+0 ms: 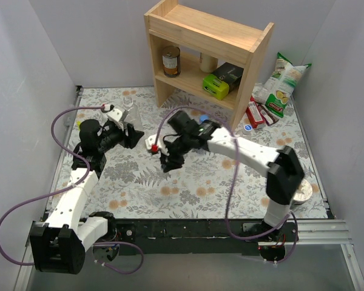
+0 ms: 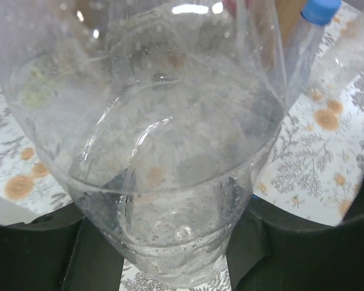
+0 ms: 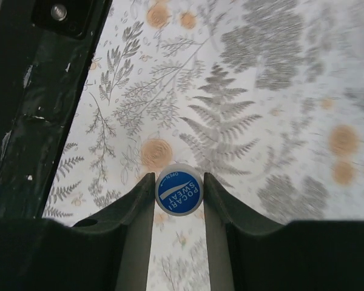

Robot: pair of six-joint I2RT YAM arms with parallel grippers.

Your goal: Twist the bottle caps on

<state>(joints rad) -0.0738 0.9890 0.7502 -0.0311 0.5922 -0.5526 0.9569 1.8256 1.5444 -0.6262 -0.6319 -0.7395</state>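
My left gripper (image 1: 131, 134) is shut on a clear bottle (image 2: 170, 121), which fills the left wrist view. Its base sits between the dark fingers (image 2: 303, 248), and my left gripper (image 2: 176, 242) holds it above the floral table. My right gripper (image 1: 168, 162) is shut on a blue cap (image 3: 179, 192) printed POCARI SWEAT. My right gripper (image 3: 179, 185) pinches it at the fingertips, above the table and just right of the left gripper. A second clear bottle (image 2: 298, 54) wearing a blue cap (image 2: 320, 9) stands beyond the held one. Another blue cap (image 1: 247, 128) lies by the red packets.
A wooden shelf (image 1: 206, 54) with cans and a green box stands at the back. A snack bag (image 1: 285, 79) and red packets (image 1: 258, 112) lie to its right. A clear bottle (image 1: 128, 104) stands at the back left. A metal can (image 1: 303, 193) sits by the right arm.
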